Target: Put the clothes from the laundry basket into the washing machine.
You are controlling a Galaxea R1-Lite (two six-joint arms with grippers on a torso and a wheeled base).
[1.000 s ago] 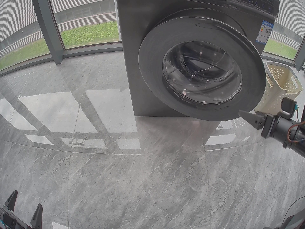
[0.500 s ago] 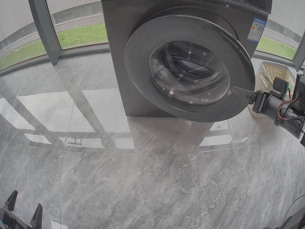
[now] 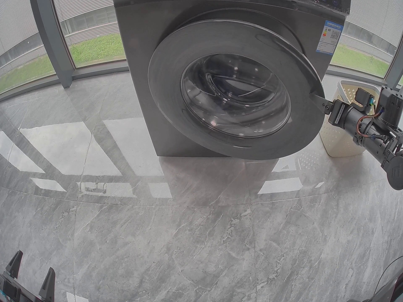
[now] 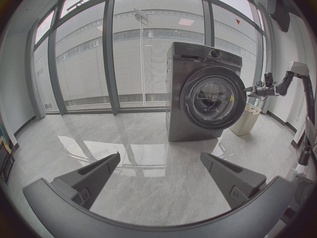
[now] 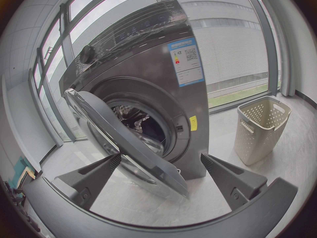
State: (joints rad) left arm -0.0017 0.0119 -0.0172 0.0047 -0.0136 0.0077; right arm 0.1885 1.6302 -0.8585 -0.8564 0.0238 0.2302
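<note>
Glossy grey stone floor [image 3: 189,240], tall windows [image 3: 90,22], washing machine [image 3: 142,63] ajar

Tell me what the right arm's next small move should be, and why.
Probably push the door shut. The open right gripper sits at the door's free edge, the door stands ajar, dark cloth shows inside the drum, and the laundry basket looks empty where its inside shows.

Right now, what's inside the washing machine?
Past the half-open door, the drum shows shiny metal and a dark bundle, possibly clothing. The door hides the rest of the drum.
</note>
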